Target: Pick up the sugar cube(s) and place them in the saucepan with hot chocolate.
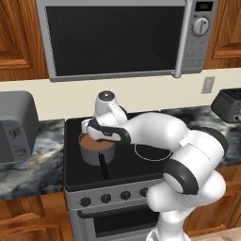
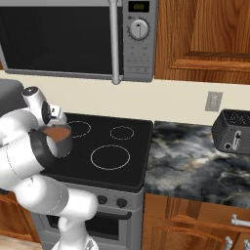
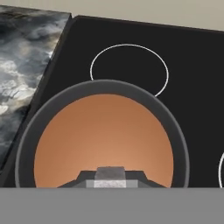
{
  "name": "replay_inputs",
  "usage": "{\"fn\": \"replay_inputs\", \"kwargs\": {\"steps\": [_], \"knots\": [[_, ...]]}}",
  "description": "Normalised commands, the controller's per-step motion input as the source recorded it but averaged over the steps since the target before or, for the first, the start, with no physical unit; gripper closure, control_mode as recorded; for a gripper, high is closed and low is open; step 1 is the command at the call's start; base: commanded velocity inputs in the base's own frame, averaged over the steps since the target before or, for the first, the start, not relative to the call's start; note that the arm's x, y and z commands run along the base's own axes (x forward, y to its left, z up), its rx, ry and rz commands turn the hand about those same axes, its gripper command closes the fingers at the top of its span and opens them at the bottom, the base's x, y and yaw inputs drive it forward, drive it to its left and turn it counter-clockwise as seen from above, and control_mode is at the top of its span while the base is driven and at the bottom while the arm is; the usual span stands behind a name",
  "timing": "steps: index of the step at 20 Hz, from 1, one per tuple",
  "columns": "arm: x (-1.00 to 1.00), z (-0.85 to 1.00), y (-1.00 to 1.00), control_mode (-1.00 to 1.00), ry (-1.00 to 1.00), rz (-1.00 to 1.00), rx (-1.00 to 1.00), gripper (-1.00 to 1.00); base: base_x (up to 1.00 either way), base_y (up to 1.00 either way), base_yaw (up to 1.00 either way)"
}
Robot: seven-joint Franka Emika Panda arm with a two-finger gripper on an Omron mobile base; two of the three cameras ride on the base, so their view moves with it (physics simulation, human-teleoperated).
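- The hand (image 3: 110, 177) hangs directly above the saucepan with hot chocolate (image 3: 103, 140), looking straight down into the brown liquid; I judge it is placed there so that whatever it carries would fall inside the rim
- Its fingers are closed tight around a small whitish-grey block, the sugar cube (image 3: 110, 173), which shows between the dark tips in the hand view, over the near part of the liquid
- The saucepan (image 1: 96, 147) stands on the front-left burner of the black stove (image 1: 141, 164), close to the stove's left edge, with its straight black handle (image 1: 103, 167) pointing toward the front edge
- In the right base view the pan (image 2: 59, 137) is partly covered by the arm's own elbow, so its full rim cannot be read from there
- Nothing lies between the cube and the liquid, so the drop path looks clear
- A marbled bench (image 3: 24, 65) adjoins the stove's left edge, and a grey toaster (image 1: 16, 127) sits on it, well apart from the pan
- Another bench stretch runs off the stove's right edge, carrying a dark toaster (image 2: 233, 131) near the back wall
- A microwave (image 1: 117, 37) hangs above the stove, well clear of the hand
- The task seems near its end: opening the fingers is what remains for this cube
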Motion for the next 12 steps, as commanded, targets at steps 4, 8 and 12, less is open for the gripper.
{"fn": "replay_inputs", "kwargs": {"steps": [4, 8, 12], "knots": [[0.00, -0.18, 0.00, -1.00, -0.02, 0.00, 0.00, 1.00, 0.00, 0.00, 0.00], [0.00, -0.24, 0.00, -1.00, 0.00, 0.00, 0.00, 1.00, 0.00, 0.00, 0.00], [0.00, -0.01, 0.00, -1.00, 0.00, 0.00, 0.00, 1.00, 0.00, 0.00, 0.00]]}}
